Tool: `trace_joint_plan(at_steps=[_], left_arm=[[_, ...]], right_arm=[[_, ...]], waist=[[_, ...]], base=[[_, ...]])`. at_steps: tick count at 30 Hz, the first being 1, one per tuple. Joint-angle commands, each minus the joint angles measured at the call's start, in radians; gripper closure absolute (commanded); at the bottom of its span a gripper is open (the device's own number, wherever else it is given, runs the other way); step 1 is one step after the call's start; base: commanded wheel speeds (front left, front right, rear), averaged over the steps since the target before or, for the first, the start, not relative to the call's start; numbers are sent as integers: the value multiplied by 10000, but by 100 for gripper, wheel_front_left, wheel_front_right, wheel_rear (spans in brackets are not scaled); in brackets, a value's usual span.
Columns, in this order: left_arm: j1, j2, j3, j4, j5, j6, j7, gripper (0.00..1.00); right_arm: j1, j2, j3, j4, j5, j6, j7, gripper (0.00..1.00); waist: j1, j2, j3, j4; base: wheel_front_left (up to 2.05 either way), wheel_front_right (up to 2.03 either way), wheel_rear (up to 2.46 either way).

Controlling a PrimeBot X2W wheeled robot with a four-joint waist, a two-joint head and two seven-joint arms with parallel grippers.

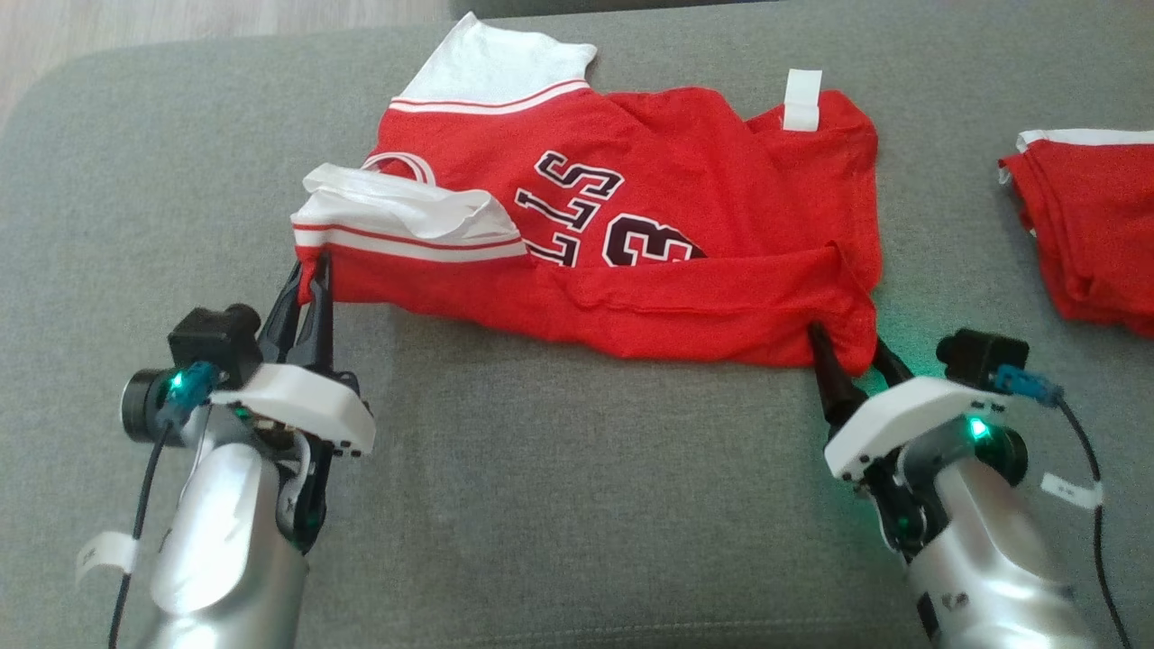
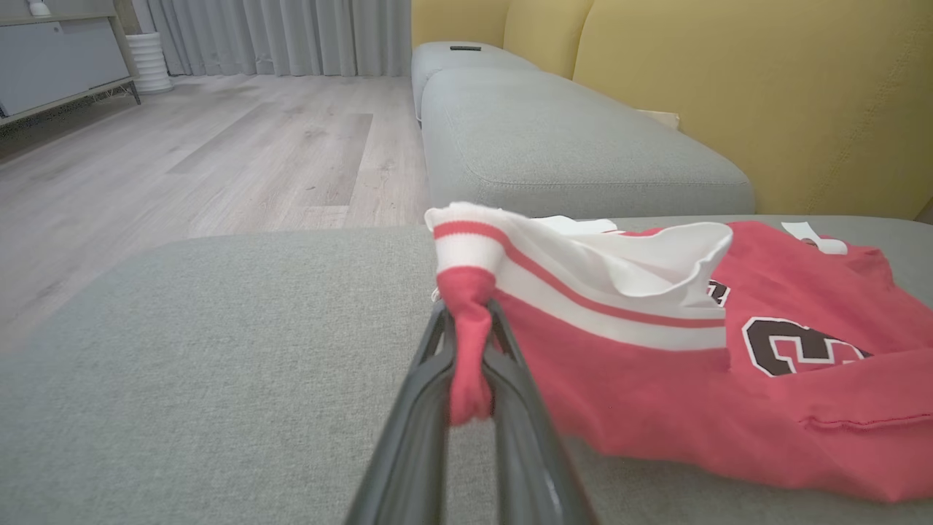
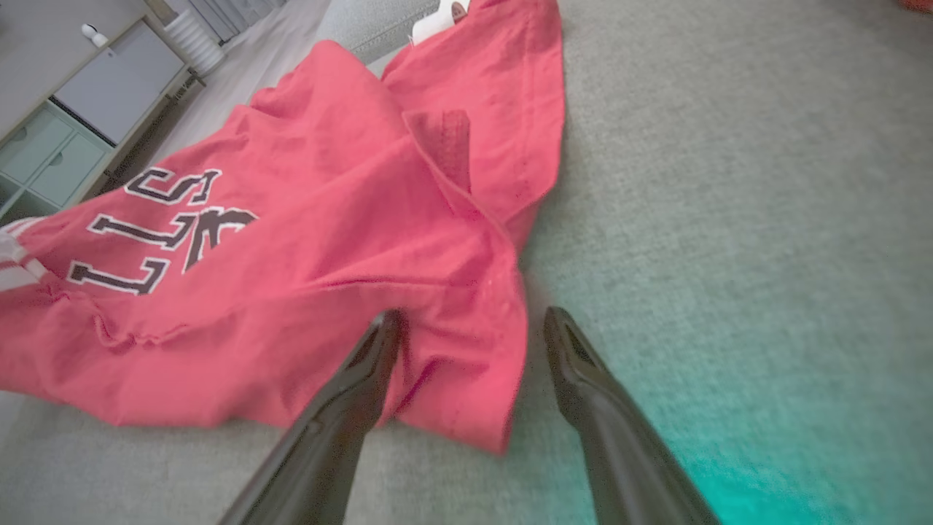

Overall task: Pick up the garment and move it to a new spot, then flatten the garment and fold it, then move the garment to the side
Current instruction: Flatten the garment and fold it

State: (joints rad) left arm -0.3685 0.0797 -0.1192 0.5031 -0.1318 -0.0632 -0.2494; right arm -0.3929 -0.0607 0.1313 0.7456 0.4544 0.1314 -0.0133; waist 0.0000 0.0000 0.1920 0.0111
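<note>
Bare cushion (image 1: 559, 505) lies open between left gripper (image 1: 311, 270) and right gripper (image 1: 849, 344) and left of the left one; the shirt (image 1: 631, 225) lies ahead of both, a second red cloth (image 1: 1091, 225) to the right gripper's right

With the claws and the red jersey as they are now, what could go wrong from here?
1. The left claw is shut on only a thin bunch of the jersey at its sleeve; a pull might slip it free.
2. The right claw is open, straddling the hem corner; if lifting starts before it closes, the jersey may hang one-sided and crumple.
</note>
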Motion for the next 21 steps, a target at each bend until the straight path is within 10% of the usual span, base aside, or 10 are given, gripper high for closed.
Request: trace_joint_plan(at_steps=[1, 10, 11, 13, 21], left_arm=[[-305, 158, 278, -332, 78, -62, -123, 100], [-401, 123, 332, 10, 125, -139, -123, 100], [-403, 123, 340, 41, 133, -142, -123, 100], [-394, 128, 367, 112, 145, -149, -123, 100], [-158, 194, 521, 326, 165, -164, -123, 100]], right_arm=[[-189, 104, 301, -74, 81, -7, -57, 0], [-1069, 104, 1271, 1142, 620, -7, -276, 0], [-1151, 104, 1360, 1296, 586, -7, -289, 5], [-1320, 104, 1499, 1590, 395, -7, -402, 100], [-1766, 39, 1259, 2245, -486, -7, -1222, 100]], waist=[[0, 0, 29, 11], [0, 0, 160, -2], [0, 0, 151, -7], [0, 0, 113, -15], [0, 0, -232, -146]], base=[[0, 0, 0], [0, 0, 0], [0, 0, 0], [0, 0, 0], [0, 0, 0]])
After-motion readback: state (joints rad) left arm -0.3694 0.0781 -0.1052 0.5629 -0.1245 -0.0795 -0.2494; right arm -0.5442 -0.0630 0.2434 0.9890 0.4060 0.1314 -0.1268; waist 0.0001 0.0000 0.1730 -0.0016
